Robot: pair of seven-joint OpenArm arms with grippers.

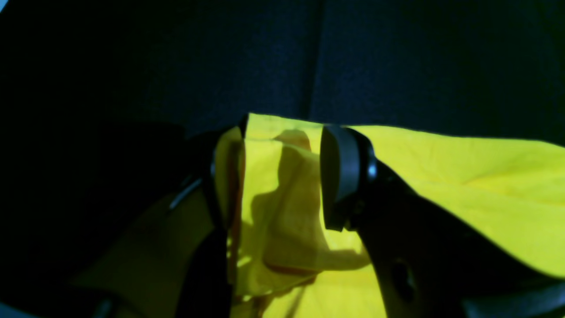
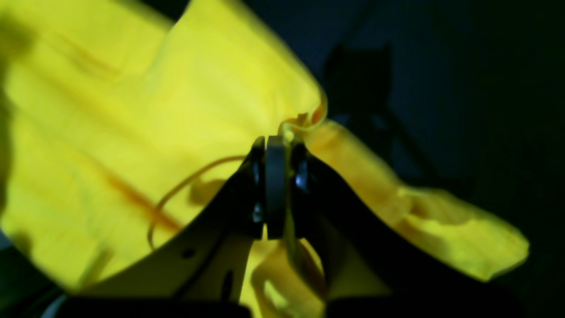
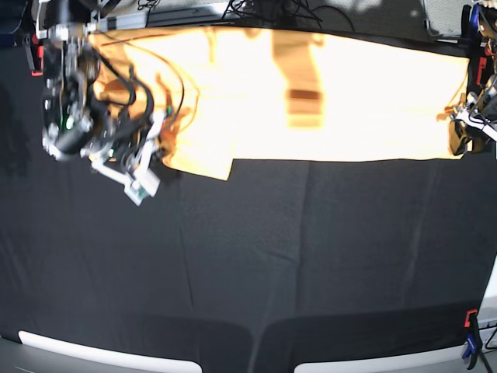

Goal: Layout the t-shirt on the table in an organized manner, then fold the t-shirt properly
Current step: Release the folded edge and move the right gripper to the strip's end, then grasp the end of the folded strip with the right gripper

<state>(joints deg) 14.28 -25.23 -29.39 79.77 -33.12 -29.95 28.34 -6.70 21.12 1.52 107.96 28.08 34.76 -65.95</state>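
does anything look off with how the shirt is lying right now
The t-shirt lies spread along the table's far edge, not centred. Its corner by the right gripper hangs lower and looks bunched, pinched between shut jaws. The left gripper straddles the opposite edge with jaws open. No visible damage.

The shirt (image 3: 311, 93) lies spread across the table's (image 3: 272, 256) far edge, one arm (image 3: 85, 116) at its left end, another (image 3: 475, 116) at its right.
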